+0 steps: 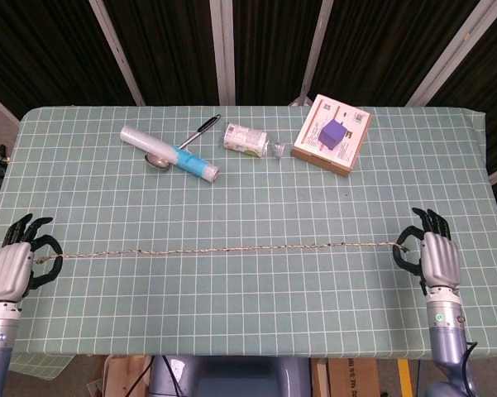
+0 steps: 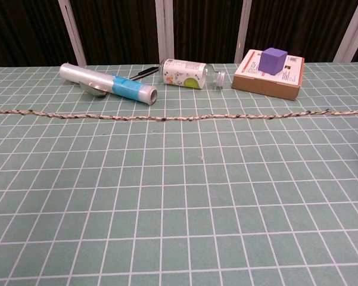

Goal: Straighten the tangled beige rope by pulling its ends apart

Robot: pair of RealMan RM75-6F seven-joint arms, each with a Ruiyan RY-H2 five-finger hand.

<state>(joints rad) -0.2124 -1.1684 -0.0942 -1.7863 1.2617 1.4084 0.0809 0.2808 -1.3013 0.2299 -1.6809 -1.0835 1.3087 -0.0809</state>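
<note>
The beige rope (image 1: 223,248) runs in a nearly straight, taut line across the green checked table (image 1: 248,190), with no knot or loop showing. In the chest view the rope (image 2: 179,117) spans the whole frame, held above the cloth. My left hand (image 1: 12,263) pinches the rope's left end at the table's left edge. At the right edge, my right hand (image 1: 434,256) pinches the other end. Neither hand shows in the chest view.
At the back lie a clear roll with a blue band (image 1: 169,153), a spoon with a black handle, a small plastic bottle (image 1: 248,139) on its side, and a flat box (image 1: 331,136) with a purple cube (image 1: 334,131) on it.
</note>
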